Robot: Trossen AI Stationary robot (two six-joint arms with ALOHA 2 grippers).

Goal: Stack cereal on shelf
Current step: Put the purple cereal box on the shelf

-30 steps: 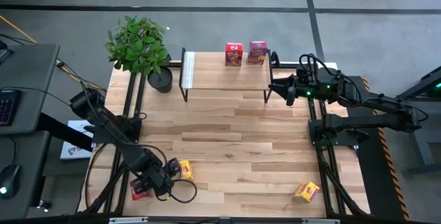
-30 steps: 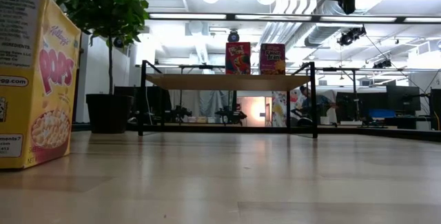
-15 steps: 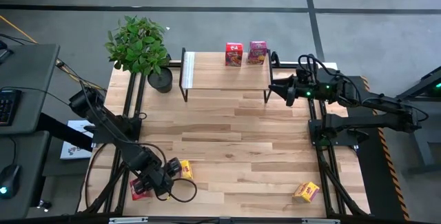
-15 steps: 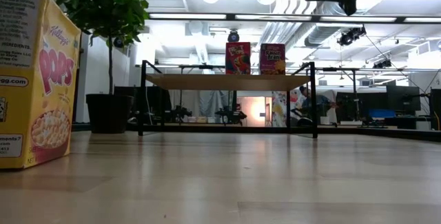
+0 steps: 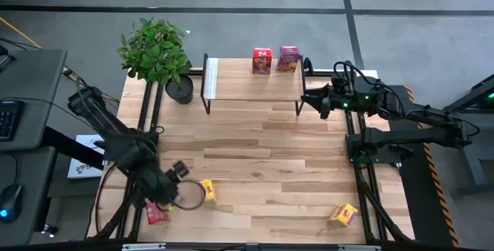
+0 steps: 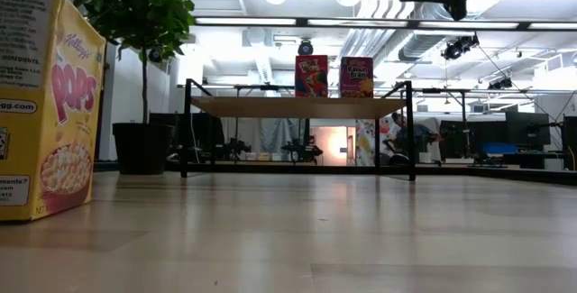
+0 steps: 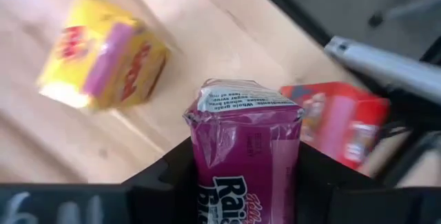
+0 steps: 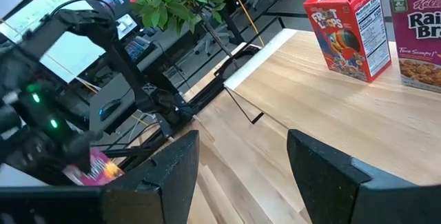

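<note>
My left gripper (image 5: 179, 181) is at the table's near left, shut on a pink cereal box (image 7: 244, 148). A yellow box (image 5: 207, 191) lies on the table just right of it, and a red box (image 5: 155, 213) lies at the near left edge; both show to either side of the held box in the left wrist view. A second yellow box (image 5: 343, 215) lies at the near right. The shelf (image 5: 251, 89) stands at the far edge, with a red box (image 5: 262, 61) and a pink box (image 5: 288, 58) upright on its top. My right gripper (image 5: 310, 101) waits open beside the shelf's right end. My left gripper pinches the pink box between its two fingers, one on each of two opposite sides (image 7: 198, 162). The box's crimped top end (image 7: 244, 98) points away from the wrist, past the fingertips. The box is lifted clear of the table, above the yellow and red boxes.
A potted plant (image 5: 158, 54) stands at the far left, next to the shelf's left end. Bare wood tabletop (image 5: 270, 150) lies between the shelf and the near boxes. Metal frame rails (image 5: 356, 166) run along the table's left and right sides.
My left gripper has risen from the table's near left corner with the pink box and gone a little toward the far edge. The red box that it covered now shows on the table. My right arm has kept still.
</note>
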